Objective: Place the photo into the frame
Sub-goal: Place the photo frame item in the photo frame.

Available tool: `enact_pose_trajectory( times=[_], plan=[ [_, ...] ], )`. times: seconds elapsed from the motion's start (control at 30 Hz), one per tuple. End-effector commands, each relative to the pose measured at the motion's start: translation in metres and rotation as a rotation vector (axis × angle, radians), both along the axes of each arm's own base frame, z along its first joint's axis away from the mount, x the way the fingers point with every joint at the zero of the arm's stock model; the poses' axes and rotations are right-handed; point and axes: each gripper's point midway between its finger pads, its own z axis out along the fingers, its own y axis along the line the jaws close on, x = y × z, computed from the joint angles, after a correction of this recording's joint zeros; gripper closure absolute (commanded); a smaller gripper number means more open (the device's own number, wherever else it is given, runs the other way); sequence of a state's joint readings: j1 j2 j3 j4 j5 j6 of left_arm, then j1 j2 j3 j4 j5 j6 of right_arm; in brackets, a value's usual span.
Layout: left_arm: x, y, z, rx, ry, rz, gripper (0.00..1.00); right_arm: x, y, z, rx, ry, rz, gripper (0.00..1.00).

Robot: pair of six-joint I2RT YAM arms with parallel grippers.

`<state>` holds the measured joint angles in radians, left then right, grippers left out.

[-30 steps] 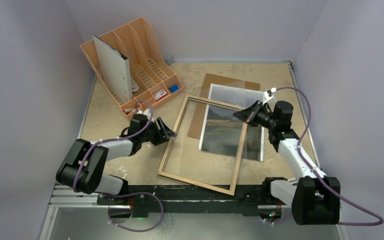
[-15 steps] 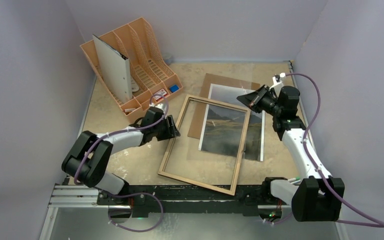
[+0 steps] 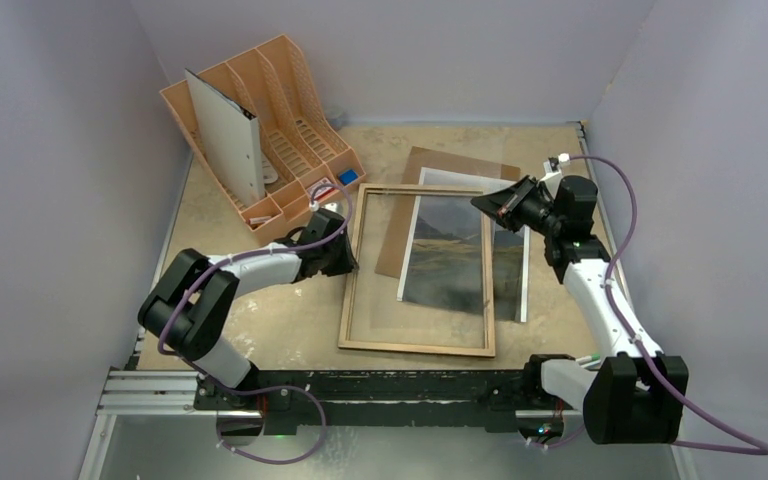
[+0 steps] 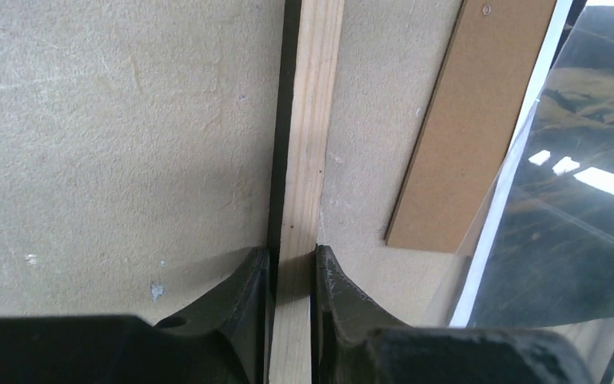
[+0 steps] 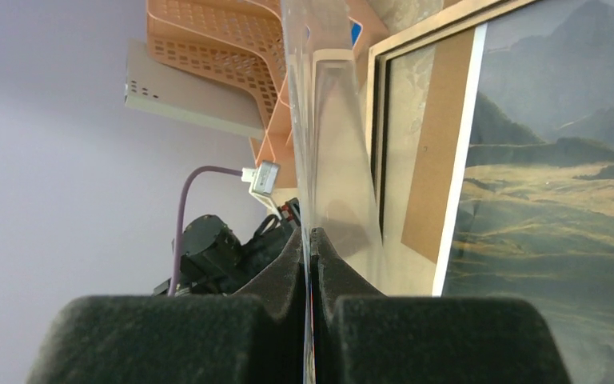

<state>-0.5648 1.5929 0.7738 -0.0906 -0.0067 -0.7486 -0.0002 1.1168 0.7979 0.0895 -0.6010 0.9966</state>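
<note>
While the left end effector (image 4: pixel 292 254) clenches the frame (image 4: pixel 312 120) and the right end effector (image 5: pixel 310 236) pinches its clear pane (image 5: pixel 328 120), opposed pulls would only draw them apart.

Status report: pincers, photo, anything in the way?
Left pincer clamped on frame, left rail. Right pincer shut on clear pane. Photo face up on backing board, frame partly over it.

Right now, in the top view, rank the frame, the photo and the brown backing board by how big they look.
1. the frame: largest outline.
2. the photo: slightly smaller.
3. the brown backing board: least showing, but the photo covers most of it, so its rank against the photo is unsure.
</note>
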Motion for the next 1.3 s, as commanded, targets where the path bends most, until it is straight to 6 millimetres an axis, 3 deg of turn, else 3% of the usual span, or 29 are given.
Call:
enact_pose_trajectory(
  times=[0.0,0.17,0.33,0.47,0.6,0.93,1.03,1.13,1.27],
  plan=[
    [-0.013,-0.005,-0.010,-0.082,0.076,0.058,1.00,-0.008,0.012,0.020,0.119,-0.033,0.048,1.00],
    [-0.011,0.002,-0.007,-0.029,0.059,0.039,0.98,-0.007,0.017,0.020,0.168,-0.015,0.080,1.00],
    [-0.005,0.008,0.017,-0.016,-0.017,0.043,0.55,-0.010,0.021,0.018,0.218,0.038,0.096,1.00],
    [0.000,0.009,0.048,-0.050,-0.096,0.060,0.41,-0.013,0.023,0.013,0.264,0.076,0.100,1.00],
    [0.002,0.025,0.065,-0.021,-0.144,0.130,0.41,-0.010,0.023,0.007,0.261,0.090,0.088,1.00],
    [-0.001,0.085,0.076,0.125,-0.225,0.385,0.43,-0.006,0.046,-0.009,0.302,0.129,0.116,1.00],
    [-0.005,0.103,0.077,0.173,-0.241,0.455,0.43,0.004,0.045,-0.029,0.245,0.128,0.111,1.00],
    [-0.008,0.113,0.077,0.202,-0.248,0.479,0.43,0.007,0.043,-0.064,0.188,0.185,0.121,1.00],
    [-0.006,0.097,0.076,0.148,-0.254,0.403,0.41,0.009,0.037,-0.103,0.105,0.196,0.117,1.00]
  ],
)
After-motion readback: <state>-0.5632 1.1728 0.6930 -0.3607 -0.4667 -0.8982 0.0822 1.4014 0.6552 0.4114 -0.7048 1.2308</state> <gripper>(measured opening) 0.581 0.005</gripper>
